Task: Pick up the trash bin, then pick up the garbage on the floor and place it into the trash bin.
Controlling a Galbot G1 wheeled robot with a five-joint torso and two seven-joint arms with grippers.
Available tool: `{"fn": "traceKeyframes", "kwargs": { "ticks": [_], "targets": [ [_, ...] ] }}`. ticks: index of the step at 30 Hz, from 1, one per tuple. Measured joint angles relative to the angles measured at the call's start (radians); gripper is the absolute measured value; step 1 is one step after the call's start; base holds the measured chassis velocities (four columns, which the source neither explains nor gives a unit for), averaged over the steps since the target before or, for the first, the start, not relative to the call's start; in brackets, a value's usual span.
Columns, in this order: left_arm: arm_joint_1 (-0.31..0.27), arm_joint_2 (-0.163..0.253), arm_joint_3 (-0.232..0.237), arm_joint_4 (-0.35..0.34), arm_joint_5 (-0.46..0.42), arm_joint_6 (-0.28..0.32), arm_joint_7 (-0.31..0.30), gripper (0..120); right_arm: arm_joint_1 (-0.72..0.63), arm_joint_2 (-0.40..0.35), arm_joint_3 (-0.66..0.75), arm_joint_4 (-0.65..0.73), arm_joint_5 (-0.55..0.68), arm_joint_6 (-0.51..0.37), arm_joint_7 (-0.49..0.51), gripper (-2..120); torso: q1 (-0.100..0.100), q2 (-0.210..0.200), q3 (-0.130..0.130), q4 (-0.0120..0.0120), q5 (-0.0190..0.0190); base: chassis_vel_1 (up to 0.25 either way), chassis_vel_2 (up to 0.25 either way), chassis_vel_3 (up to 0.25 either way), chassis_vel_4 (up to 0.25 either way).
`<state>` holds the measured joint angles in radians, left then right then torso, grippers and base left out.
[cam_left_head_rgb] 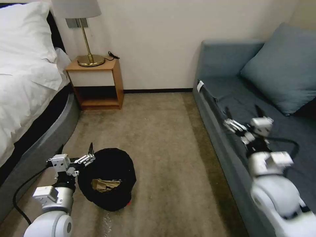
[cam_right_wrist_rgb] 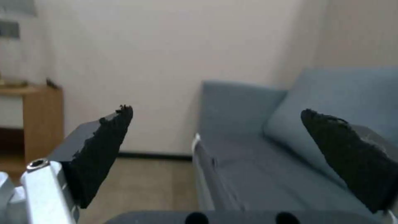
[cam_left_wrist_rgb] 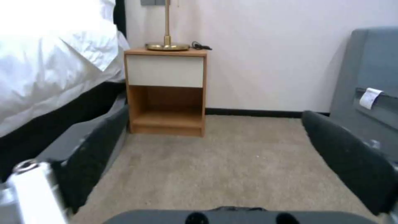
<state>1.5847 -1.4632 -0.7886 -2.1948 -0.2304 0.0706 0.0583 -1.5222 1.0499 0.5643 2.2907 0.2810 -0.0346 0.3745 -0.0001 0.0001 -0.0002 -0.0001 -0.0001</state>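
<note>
The trash bin [cam_left_head_rgb: 110,171], round and lined with a crinkly black bag, stands on the carpet at the lower left, with a bit of red [cam_left_head_rgb: 129,203] at its base. A crumpled tan paper bag [cam_left_head_rgb: 105,185], a piece of the garbage, lies inside it. My left gripper [cam_left_head_rgb: 93,152] is at the bin's left rim. In the left wrist view that gripper [cam_left_wrist_rgb: 213,113] is open, with only carpet between its fingers [cam_left_wrist_rgb: 95,155]. My right gripper [cam_left_head_rgb: 243,115] hangs open over the sofa seat, far from the bin, and the right wrist view shows it [cam_right_wrist_rgb: 215,109] holding nothing.
A bed [cam_left_head_rgb: 29,98] with white linen runs along the left. A wooden nightstand [cam_left_head_rgb: 97,84] with a brass lamp [cam_left_head_rgb: 86,33] stands against the far wall. A blue-grey sofa [cam_left_head_rgb: 230,85] with a cushion [cam_left_head_rgb: 283,69] fills the right side. Open carpet [cam_left_head_rgb: 164,148] lies between them.
</note>
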Motion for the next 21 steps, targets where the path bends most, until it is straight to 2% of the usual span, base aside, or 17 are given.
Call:
{"fn": "traceKeyframes", "kwargs": {
  "ticks": [7, 10, 21],
  "targets": [
    [0.028, -0.006, 0.024, -0.024, 0.021, 0.006, -0.016, 100, -0.091, 0.153, -0.067, 0.042, -0.123, -0.047, 0.001, 100, 0.000, 0.000, 0.000, 0.0001, 0.0001, 0.000, 0.000, 0.000, 0.000],
    [0.040, -0.006, 0.029, -0.030, 0.032, 0.001, -0.021, 100, -0.103, 0.190, -0.091, 0.044, -0.149, -0.052, -0.003, 100, 0.000, 0.000, 0.000, 0.0003, 0.0000, 0.000, 0.000, 0.000, 0.000],
    [0.049, -0.016, 0.049, 0.005, 0.051, -0.018, -0.036, 100, -0.120, 0.241, -0.181, 0.000, -0.207, -0.068, -0.005, 100, 0.000, 0.000, 0.000, 0.0002, 0.0001, 0.000, 0.000, 0.000, 0.000]
  ]
}}
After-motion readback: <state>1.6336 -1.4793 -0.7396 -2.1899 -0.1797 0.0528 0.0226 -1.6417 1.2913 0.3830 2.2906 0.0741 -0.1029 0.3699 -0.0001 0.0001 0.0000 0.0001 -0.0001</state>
